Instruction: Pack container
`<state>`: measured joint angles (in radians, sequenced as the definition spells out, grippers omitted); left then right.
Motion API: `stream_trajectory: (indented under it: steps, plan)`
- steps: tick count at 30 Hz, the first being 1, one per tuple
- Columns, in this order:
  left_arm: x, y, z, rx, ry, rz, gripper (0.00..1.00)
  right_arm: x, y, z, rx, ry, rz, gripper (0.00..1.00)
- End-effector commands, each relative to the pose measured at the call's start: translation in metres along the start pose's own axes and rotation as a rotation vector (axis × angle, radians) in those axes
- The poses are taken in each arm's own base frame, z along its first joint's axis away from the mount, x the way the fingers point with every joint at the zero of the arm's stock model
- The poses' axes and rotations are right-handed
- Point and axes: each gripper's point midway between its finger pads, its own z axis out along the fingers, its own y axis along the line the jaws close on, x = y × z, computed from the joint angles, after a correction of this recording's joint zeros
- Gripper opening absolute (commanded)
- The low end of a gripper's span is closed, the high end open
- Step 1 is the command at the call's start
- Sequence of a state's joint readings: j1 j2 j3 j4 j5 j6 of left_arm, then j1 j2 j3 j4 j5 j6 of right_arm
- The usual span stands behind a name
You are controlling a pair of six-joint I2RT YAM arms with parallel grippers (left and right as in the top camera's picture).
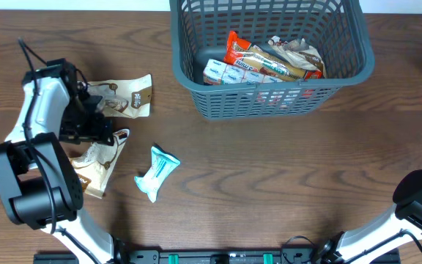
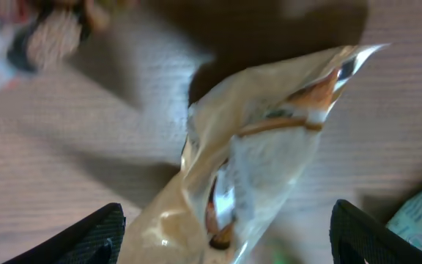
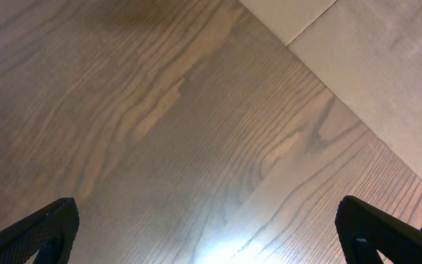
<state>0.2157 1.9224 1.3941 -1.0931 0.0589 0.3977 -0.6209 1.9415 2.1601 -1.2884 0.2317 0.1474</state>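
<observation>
Overhead view: the container (image 1: 226, 103), a grey-blue slotted basket, sat at the far side of the table (image 1: 284, 176), centre-right, w/ several snack packets (image 1: 269, 64) already lying inside. The left gripper (image 2: 229, 246) hung over a crumpled beige packet (image 2: 255, 169) at the table's left. Its jaws were wide, one finger each side, not touching it, prob. lined up to pinch it for the basket. A teal packet (image 1: 156, 173) lay just beside. The right gripper (image 3: 211, 242) was wide too and empty over bare wood, likely keeping clear.

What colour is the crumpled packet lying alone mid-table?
The packet is pale teal and white, clearest in the overhead view.
</observation>
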Motion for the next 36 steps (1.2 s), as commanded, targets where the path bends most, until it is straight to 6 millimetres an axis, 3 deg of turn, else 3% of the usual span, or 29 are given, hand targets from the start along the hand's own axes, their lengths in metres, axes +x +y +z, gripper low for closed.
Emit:
stream_trajectory:
  steps: [1,22,24,26,27,28,36]
  plan:
    - [0.007,-0.001,0.009,-0.016,0.027,0.020,0.78,0.001,-0.004,0.006,0.011,0.011,-0.009,0.99]
    - [0.026,-0.006,0.046,-0.006,0.067,-0.017,0.77,0.001,-0.004,0.006,0.010,0.012,-0.009,0.99]
    - [0.025,-0.005,0.046,-0.008,0.062,-0.032,0.66,0.001,-0.004,0.006,0.010,0.011,-0.009,0.99]
    - [0.024,-0.005,0.046,-0.009,0.059,-0.032,0.21,0.001,-0.004,0.006,0.010,0.012,-0.009,0.99]
    - [0.024,-0.005,0.046,-0.009,0.059,-0.032,0.10,0.001,-0.004,0.006,0.010,0.011,-0.009,0.99]
    - [0.024,-0.005,0.046,-0.009,0.059,-0.038,0.06,0.001,-0.004,0.006,0.010,0.011,-0.009,0.99]
    - [0.023,-0.005,0.045,-0.010,0.051,-0.130,0.06,0.001,-0.004,0.006,0.010,0.011,-0.009,0.99]
